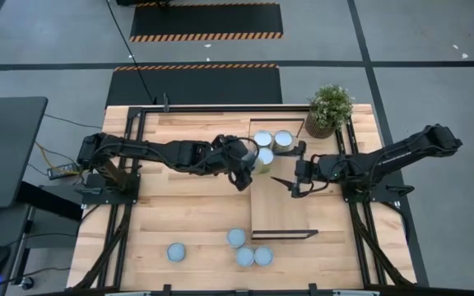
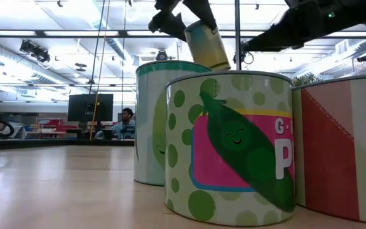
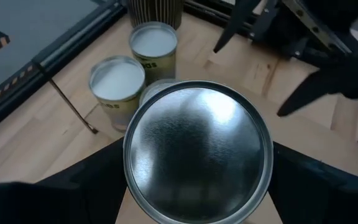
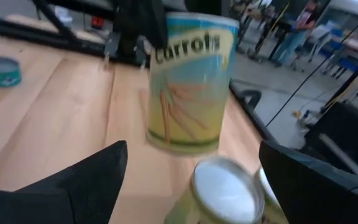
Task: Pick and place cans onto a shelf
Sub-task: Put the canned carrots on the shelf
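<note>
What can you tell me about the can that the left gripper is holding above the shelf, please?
The can is a small cylinder with a pale yellow label, a blue band at the top and lettering reading roughly "Carrots". Its shiny bare-metal end faces the left wrist camera. The left gripper grips its sides and holds it tilted in the air over the shelf, just short of three standing cans. Nothing else touches it.

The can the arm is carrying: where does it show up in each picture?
High view: the held can, centre, just left of three shelved cans.
Low view: top centre, tilted, above the pea cans.
Left wrist view: its metal end fills the centre.
Right wrist view: centre.
Shared landmark: the shelved cans.
</note>
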